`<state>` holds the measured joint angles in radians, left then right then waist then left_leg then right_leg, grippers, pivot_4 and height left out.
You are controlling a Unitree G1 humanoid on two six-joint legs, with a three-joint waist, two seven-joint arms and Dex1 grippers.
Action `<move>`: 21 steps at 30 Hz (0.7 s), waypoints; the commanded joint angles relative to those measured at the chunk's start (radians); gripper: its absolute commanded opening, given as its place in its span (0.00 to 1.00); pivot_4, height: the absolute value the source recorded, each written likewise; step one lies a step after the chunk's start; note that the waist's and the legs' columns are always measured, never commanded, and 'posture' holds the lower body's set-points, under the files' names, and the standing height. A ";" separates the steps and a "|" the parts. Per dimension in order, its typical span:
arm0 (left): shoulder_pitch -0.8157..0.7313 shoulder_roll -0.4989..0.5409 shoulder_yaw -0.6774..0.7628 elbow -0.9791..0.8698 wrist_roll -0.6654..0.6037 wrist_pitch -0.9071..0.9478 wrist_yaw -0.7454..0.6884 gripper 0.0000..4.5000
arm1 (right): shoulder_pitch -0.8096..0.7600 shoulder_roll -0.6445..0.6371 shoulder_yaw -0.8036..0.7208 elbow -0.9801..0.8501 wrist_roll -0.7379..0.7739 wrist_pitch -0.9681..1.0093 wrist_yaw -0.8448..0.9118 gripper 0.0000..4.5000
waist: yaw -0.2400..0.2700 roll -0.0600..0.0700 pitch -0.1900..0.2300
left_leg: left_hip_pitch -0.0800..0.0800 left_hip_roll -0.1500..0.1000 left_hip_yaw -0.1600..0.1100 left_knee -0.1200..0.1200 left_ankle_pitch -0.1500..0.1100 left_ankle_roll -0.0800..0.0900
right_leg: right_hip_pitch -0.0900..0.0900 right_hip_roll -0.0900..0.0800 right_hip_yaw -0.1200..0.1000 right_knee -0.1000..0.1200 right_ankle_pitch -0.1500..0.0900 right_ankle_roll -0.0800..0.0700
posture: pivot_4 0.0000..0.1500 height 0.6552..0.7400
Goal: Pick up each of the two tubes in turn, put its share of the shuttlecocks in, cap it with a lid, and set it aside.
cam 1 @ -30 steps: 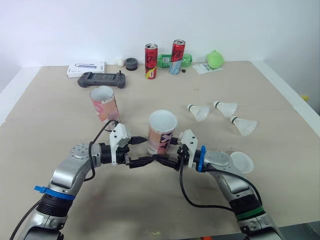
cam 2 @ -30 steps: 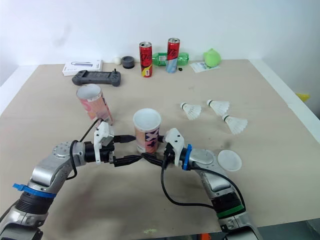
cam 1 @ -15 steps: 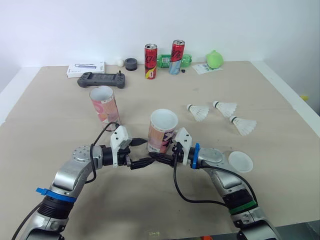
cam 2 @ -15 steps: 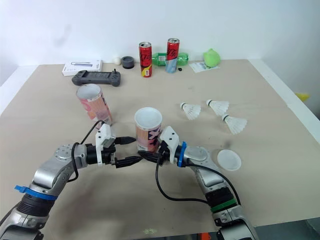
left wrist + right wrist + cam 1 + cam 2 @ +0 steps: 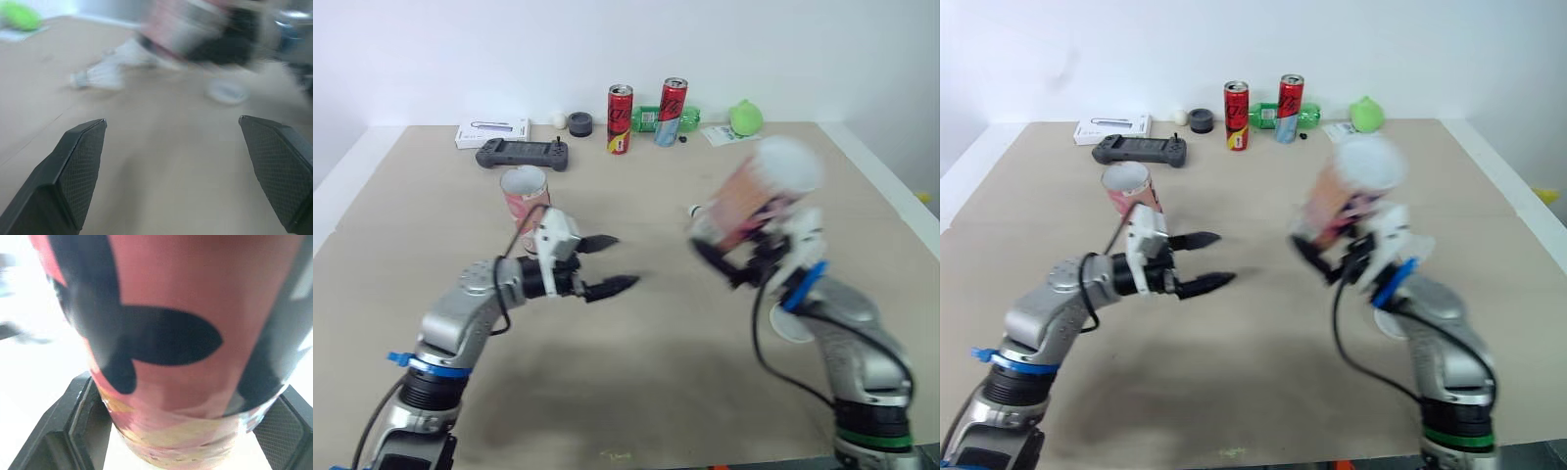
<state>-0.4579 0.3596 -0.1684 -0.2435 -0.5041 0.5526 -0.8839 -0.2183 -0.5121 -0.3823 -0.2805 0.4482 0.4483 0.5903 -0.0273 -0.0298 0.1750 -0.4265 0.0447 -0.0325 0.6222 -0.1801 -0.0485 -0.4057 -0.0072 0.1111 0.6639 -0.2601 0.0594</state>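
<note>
My right gripper is shut on a pink tube near its base and holds it in the air, tilted, with its white capped end up and to the right. In the right wrist view the tube sits between both fingers. My left gripper hovers open and empty over the table, to the left of that tube. The second pink tube stands upright behind my left gripper. A shuttlecock and a white lid lie on the table beneath the raised tube, partly hidden in the head views.
Along the far edge stand two red cans, a green bottle, a green ball, a black game controller, a white box and a small dark round object. The table's right edge runs close to my right arm.
My right gripper has lifted the tube off the table and swung it to the right, tilting it. My left gripper has risen, open. The camera has also shifted.
</note>
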 commanded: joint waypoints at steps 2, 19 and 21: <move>-0.073 -0.121 -0.110 0.045 0.071 -0.057 0.049 1.00 | 0.040 -0.052 -0.213 0.174 -0.046 -0.086 -0.130 0.91 | 0.000 0.000 0.000 | 0.000 0.000 0.000 0.000 0.000 0.000 | 0.000 0.000 0.000 0.000 0.000 0.000 | 1.00 1.00; -0.072 -0.285 -0.216 0.156 0.205 -0.167 0.123 1.00 | -0.073 -0.135 -0.257 0.827 -0.111 -0.257 -0.256 0.91 | -0.045 0.010 -0.001 | 0.005 -0.001 0.005 -0.001 0.001 0.003 | 0.001 0.003 0.009 0.001 0.003 0.002 | 1.00 1.00; -0.064 -0.281 -0.213 0.148 0.205 -0.164 0.128 1.00 | -0.064 -0.138 -0.246 0.828 -0.114 -0.243 -0.257 0.91 | -0.045 0.010 -0.001 | 0.005 -0.001 0.005 -0.001 0.001 0.003 | 0.001 0.002 0.009 0.001 0.003 0.002 | 1.00 1.00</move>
<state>-0.5175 0.0854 -0.3845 -0.0510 -0.3029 0.3977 -0.7620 -0.2857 -0.6293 -0.6276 0.5449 0.3312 0.1991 0.3401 -0.0722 -0.0197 0.1739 -0.4212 0.0437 -0.0274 0.6211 -0.1790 -0.0455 -0.4043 -0.0049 0.1202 0.6646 -0.2572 0.0613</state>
